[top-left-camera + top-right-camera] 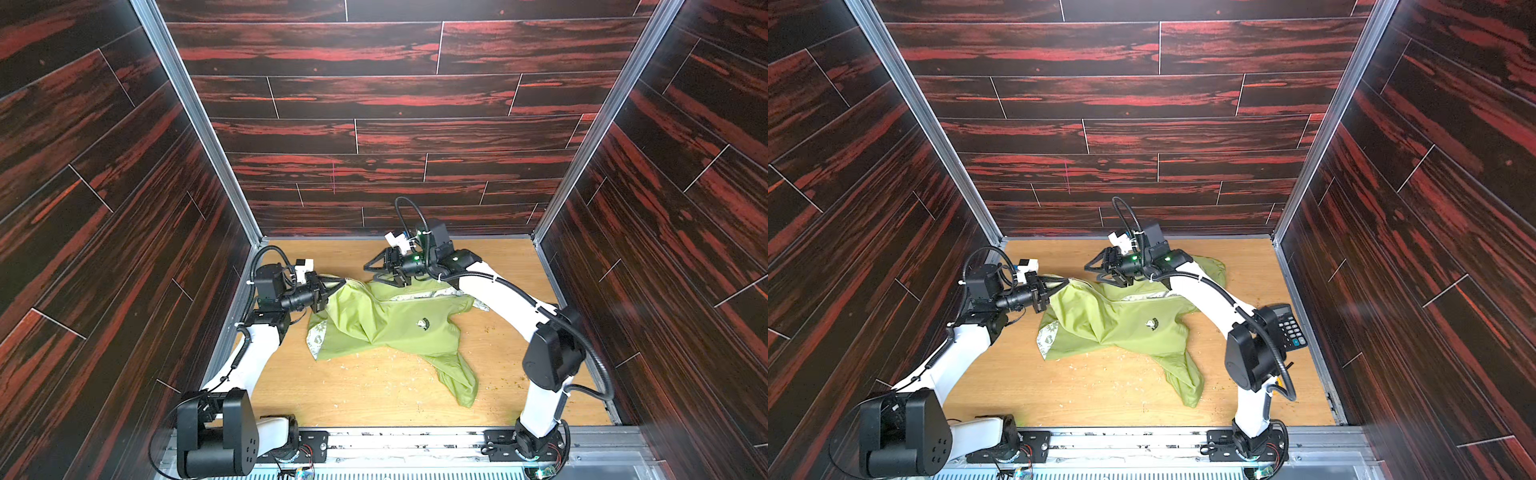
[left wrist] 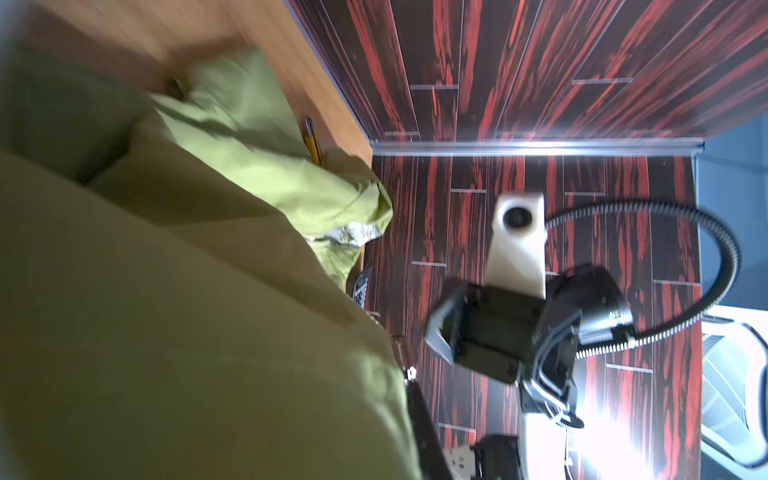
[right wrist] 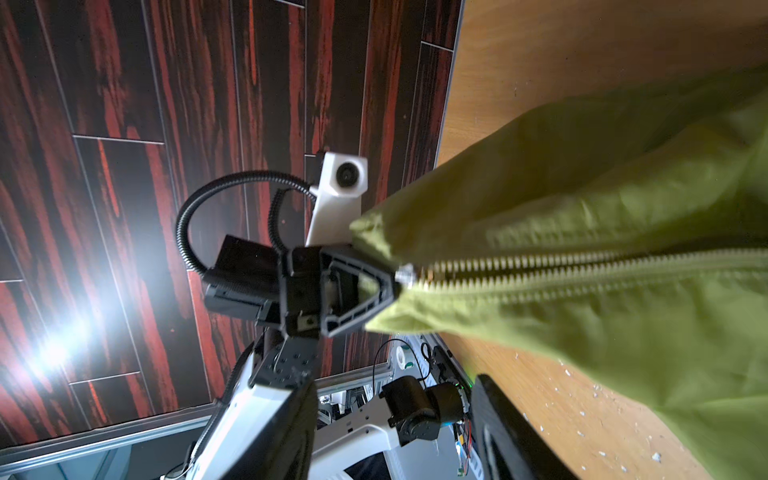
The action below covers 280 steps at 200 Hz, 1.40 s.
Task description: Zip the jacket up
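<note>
1. The jacket (image 1: pixel 386 320) lies crumpled on the wooden desk (image 1: pixel 374 399), from mid-desk toward the far edge. One sleeve (image 1: pixel 461 382) trails toward the near edge (the white chest logo (image 1: pixel 422 323) faces up).
2. The left gripper (image 1: pixel 341 283), near the desk's left edge, is clamped tight on the jacket's end, right where the zipper (image 3: pixel 582 266) begins. The right wrist view shows the teeth running away from the pinch.
3. The right gripper (image 1: pixel 380 275) hovers over the jacket's far side, jaws spread with nothing between them.
4. A calculator (image 1: pixel 1287 328) sits by the desk's right edge.
</note>
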Available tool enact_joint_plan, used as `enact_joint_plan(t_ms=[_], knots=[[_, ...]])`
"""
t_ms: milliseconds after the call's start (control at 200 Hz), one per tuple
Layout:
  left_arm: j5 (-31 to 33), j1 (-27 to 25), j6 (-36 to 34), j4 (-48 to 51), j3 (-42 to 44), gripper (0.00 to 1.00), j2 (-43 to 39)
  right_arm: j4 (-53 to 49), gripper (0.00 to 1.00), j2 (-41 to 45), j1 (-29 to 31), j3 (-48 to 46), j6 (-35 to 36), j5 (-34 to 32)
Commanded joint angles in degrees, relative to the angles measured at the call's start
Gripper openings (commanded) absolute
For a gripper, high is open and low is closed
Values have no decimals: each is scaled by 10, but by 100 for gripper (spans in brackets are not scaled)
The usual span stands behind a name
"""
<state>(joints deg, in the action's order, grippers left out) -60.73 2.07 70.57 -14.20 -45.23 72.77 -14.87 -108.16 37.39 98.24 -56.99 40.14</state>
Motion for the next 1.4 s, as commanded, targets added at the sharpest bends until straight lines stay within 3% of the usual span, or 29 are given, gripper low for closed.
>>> enact_joint_plan(t_ms=[0,461,786,1092,1398], knots=[[-20,-12,5,-20,-18,0,-13,26,63,-40,5,29,-15,5],[-23,-22,20,-42,-33,0,-6,72,66,-101,30,35,-59,30],[-29,-26,32,-54,-31,0,-4,194,69,-115,47,7,-144,65],[-40,-28,43,-61,-32,0,-10,205,69,-146,51,34,-150,64],[-37,-28,42,-61,-18,0,-15,347,66,-125,54,-11,-224,82]])
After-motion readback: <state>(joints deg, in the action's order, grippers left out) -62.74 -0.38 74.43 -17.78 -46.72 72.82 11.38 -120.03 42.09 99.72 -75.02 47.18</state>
